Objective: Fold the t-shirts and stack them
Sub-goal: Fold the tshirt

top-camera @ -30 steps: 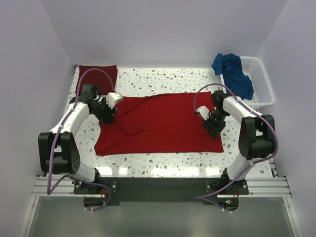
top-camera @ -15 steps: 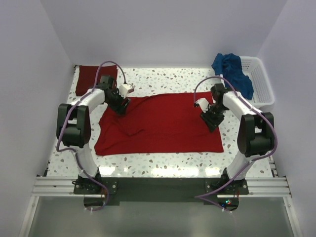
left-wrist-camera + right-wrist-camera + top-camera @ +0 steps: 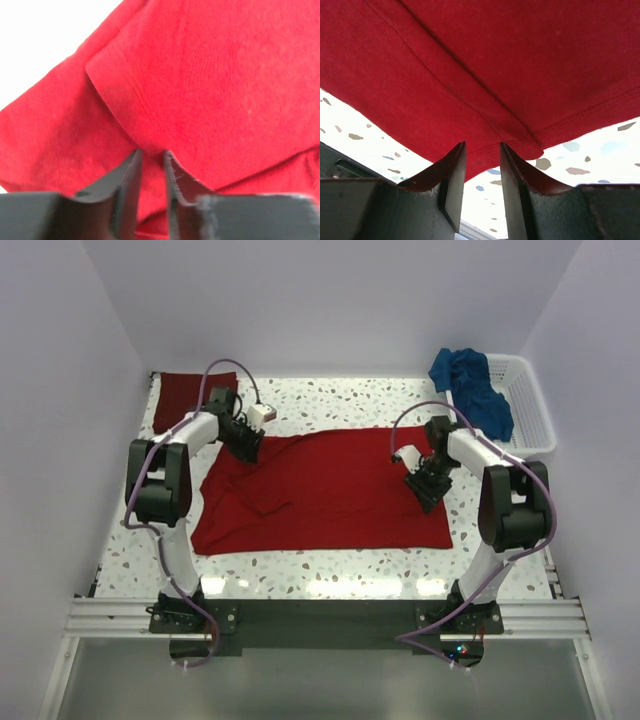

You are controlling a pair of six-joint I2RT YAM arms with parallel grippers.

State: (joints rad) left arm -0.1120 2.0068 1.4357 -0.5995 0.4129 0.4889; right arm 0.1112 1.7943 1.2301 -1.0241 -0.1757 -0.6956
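the red shirt [image 3: 330, 495] lies spread across the middle of the speckled table [image 3: 330, 405], its long side running left to right. it is mostly flat, with a few creases and a small fold in its left half. its near edge is straight and its left edge slants outward toward the near corner.

the left gripper [image 3: 248, 446] is down on the shirt's far left corner, its arm reaching along the table's left side. in the left wrist view its two dark fingers [image 3: 127, 190] stand close together with only a thin gap. a folded edge of red cloth runs straight into that gap — the pincer is closing on the red shirt there.

the right gripper [image 3: 428, 487] sits at the shirt's right edge, toward the far corner. in its wrist view the hem comes down between the fingertips, red cloth fills the view beyond them and bare table shows beneath — it is still part open at the red shirt, at the hemmed edge.

the maroon shirt [image 3: 185, 400] lies folded flat in the far left corner of the table, just beyond the left gripper and apart from the red shirt. the blue shirt [image 3: 470, 390] is bunched and draped over the left side of the white basket [image 3: 530, 415], which stands at the far right of the table.
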